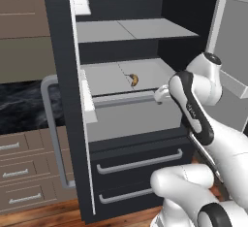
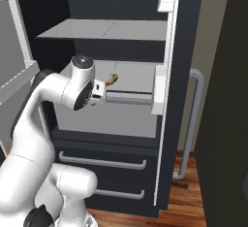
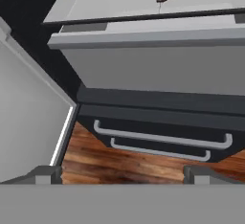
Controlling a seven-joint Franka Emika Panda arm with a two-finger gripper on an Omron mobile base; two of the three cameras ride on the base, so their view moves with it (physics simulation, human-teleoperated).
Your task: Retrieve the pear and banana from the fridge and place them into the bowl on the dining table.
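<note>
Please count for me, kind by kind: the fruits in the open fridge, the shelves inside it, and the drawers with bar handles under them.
Fruit: 1, the banana on the lower shelf
Shelves in the fridge: 2, the lower one and the upper shelf
Drawers: 2, the upper drawer and the lower drawer
Total: 5

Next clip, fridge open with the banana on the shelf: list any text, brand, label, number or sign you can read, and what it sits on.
Nothing here reads as text.
Arm link: a thin dark marking runs along its white stripe, too small and blurred to read.
Fridge, its shelves and drawers: plain, no label or brand.
Banana: no sticker visible.
Tan drawer cabinets: no markings.
</note>
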